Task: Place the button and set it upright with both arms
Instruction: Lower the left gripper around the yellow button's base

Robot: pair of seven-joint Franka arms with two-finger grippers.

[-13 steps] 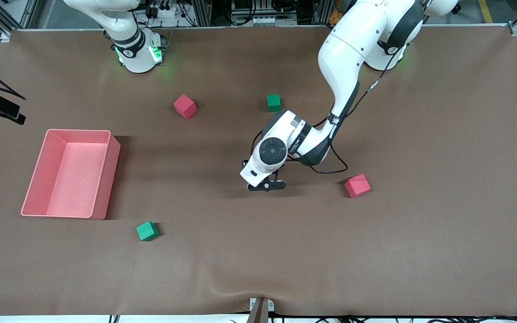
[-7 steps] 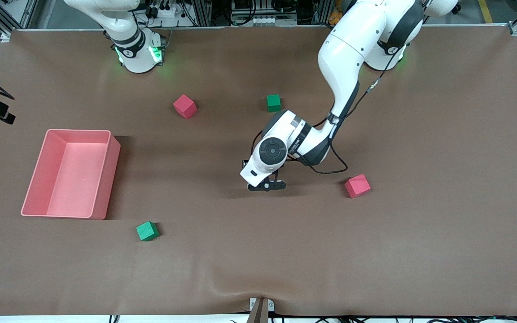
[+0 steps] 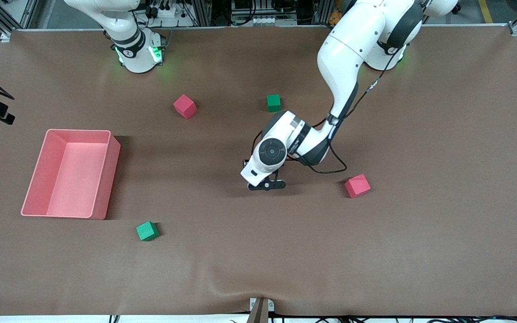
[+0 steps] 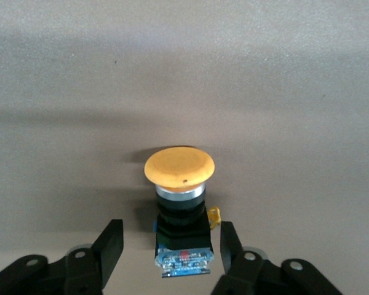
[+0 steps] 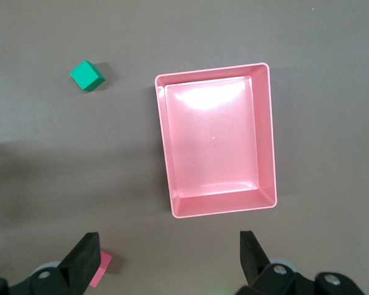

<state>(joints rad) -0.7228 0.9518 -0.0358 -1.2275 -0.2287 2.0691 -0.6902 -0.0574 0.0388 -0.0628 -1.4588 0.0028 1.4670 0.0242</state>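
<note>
The button (image 4: pixel 179 167) has a round orange cap on a black body with a blue base, and appears to lie on its side on the brown table. My left gripper (image 4: pixel 171 236) straddles its body, open, with a narrow gap at each finger. In the front view the left gripper (image 3: pixel 266 185) is low over the table's middle and the left arm's wrist hides the button. My right gripper (image 5: pixel 168 249) hangs open and empty, high over the table beside the pink bin (image 5: pixel 265 132).
The pink bin (image 3: pixel 101 175) stands toward the right arm's end. Near the left gripper lie a red cube (image 3: pixel 357 185) and a green cube (image 3: pixel 273 102). Another red cube (image 3: pixel 185 106) and a green cube (image 3: pixel 147 231) lie toward the bin.
The left gripper's fingers have drawn in toward the button's body. The left arm has barely shifted. A dark part at the front view's edge near the bin slid slightly outward.
</note>
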